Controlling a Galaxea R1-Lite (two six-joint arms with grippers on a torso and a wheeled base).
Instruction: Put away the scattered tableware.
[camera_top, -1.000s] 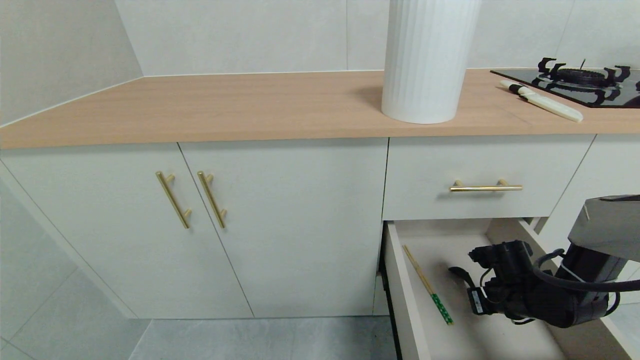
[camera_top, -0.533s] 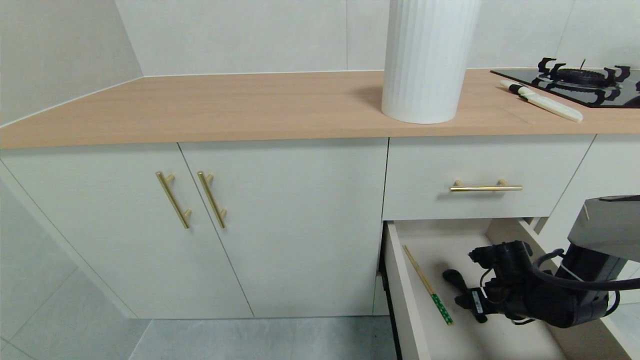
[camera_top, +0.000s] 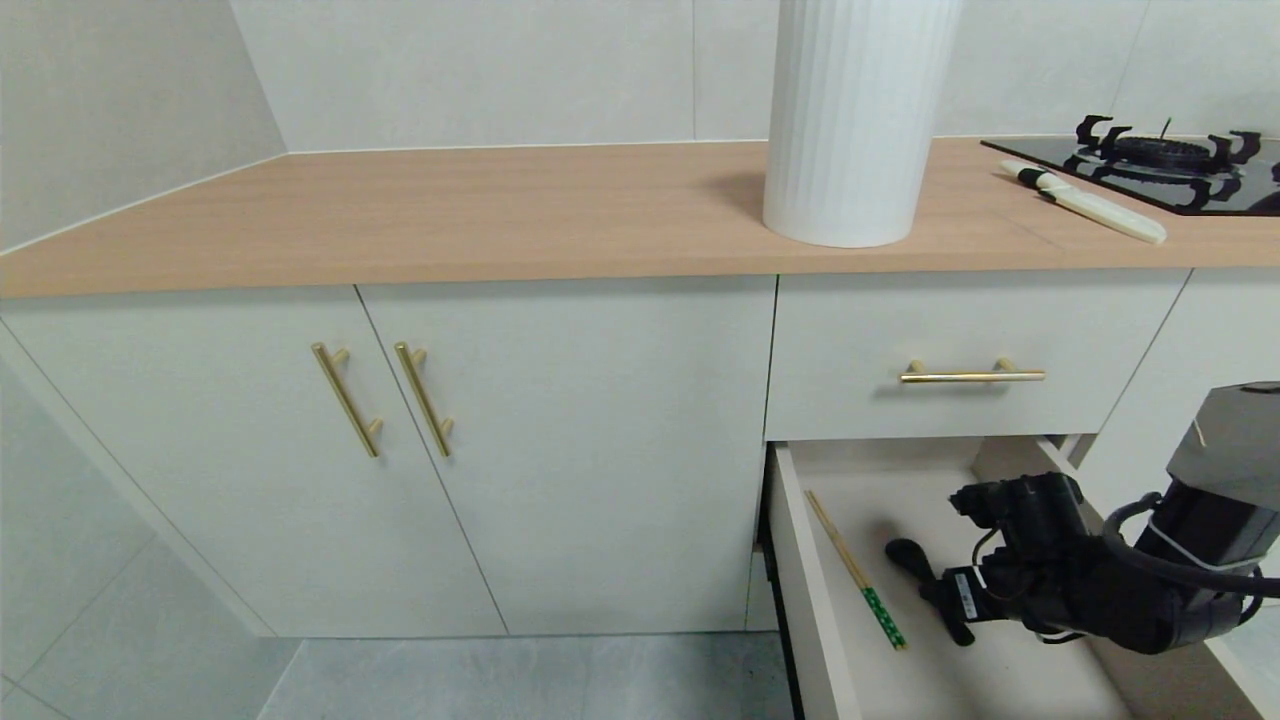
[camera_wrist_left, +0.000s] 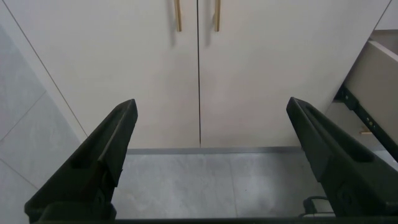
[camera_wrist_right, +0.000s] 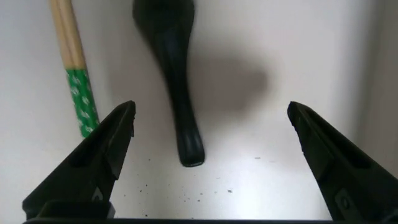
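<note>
Open drawer (camera_top: 800, 560), lower right of the head view. Black spoon (camera_wrist_right: 177, 81) lies flat on the drawer floor, near the green-tipped chopsticks (camera_wrist_right: 71, 62) but apart from them. Right claw (camera_wrist_right: 210, 118) hangs over the spoon's handle, fingers spread wide, pinching nothing. Left claw (camera_wrist_left: 211, 112) is spread too, empty, facing the cabinet doors (camera_wrist_left: 199, 62).

Judgement: the spoon looks placed, so your step is the exit. Keep the fingers spread and raise the claw straight up before you draw back, so no fingertip drags the handle or nudges the chopsticks. Mind the closed drawer front (camera_top: 975, 350) above and the drawer's right wall. A knife (camera_top: 1085, 205) lies on the surface (camera_top: 500, 215), upper right, beside the hob (camera_top: 1160, 165); likely your next pick.
</note>
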